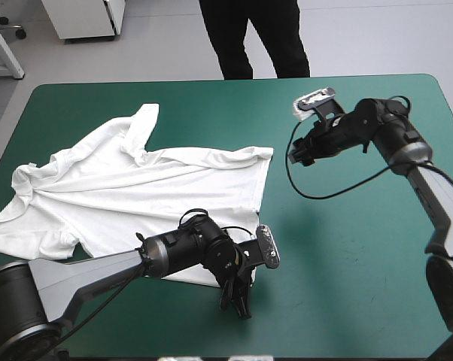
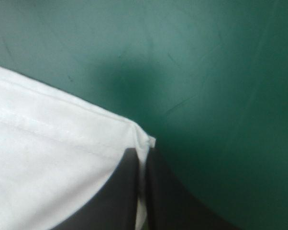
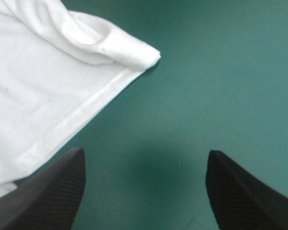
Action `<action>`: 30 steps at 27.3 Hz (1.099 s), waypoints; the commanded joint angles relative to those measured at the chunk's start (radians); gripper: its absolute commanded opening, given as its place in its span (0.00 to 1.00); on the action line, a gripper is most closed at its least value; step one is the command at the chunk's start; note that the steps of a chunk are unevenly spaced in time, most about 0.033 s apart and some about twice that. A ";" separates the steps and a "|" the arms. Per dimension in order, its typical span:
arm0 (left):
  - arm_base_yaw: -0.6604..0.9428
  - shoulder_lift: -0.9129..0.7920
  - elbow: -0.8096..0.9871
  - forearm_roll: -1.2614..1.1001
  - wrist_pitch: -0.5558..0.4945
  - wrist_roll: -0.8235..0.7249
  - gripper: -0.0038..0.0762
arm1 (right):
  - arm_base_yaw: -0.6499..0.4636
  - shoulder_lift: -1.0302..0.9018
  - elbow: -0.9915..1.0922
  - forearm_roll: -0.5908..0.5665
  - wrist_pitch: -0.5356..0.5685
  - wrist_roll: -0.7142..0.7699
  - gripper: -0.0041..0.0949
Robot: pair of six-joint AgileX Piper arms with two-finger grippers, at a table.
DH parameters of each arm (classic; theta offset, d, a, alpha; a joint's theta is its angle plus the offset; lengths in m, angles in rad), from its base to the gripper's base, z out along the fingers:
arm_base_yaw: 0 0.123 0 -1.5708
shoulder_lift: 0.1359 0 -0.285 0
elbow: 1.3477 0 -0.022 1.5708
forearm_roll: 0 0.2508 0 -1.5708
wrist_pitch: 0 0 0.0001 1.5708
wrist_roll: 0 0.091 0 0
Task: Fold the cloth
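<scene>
The white T-shirt (image 1: 129, 195) lies mostly spread across the left half of the teal-green table, with folds near its collar and one sleeve turned up toward the far edge. My left gripper (image 1: 238, 289) is low at the shirt's near hem corner. In the left wrist view its black fingers (image 2: 129, 191) are all but shut, pinching the hem corner (image 2: 143, 139) between them. My right gripper (image 1: 302, 154) hovers just right of the far hem corner (image 1: 266, 154), fingers wide apart. In the right wrist view that rolled corner (image 3: 144, 55) lies ahead of the open gripper (image 3: 145, 167), untouched.
Bare teal-green cover (image 1: 347, 256) stretches to the right of the shirt and toward the near edge. The table's far edge (image 1: 226, 81) runs close behind the turned-up sleeve.
</scene>
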 commanded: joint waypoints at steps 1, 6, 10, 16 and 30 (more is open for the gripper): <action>-0.015 -0.003 0.006 -0.118 0.110 -0.013 0.04 | 0.029 0.110 -0.173 0.024 -0.016 -0.023 0.72; -0.015 -0.003 0.006 -0.131 0.110 -0.013 0.04 | 0.051 0.300 -0.342 0.094 0.006 -0.053 0.72; -0.015 -0.003 0.006 -0.139 0.108 -0.015 0.04 | 0.057 0.368 -0.402 0.103 0.002 -0.055 0.72; -0.015 -0.003 0.006 -0.141 0.098 -0.015 0.04 | 0.057 0.436 -0.432 0.100 -0.005 -0.075 0.72; -0.015 -0.003 0.006 -0.145 0.084 -0.017 0.04 | 0.071 0.563 -0.447 0.111 0.039 -0.075 0.46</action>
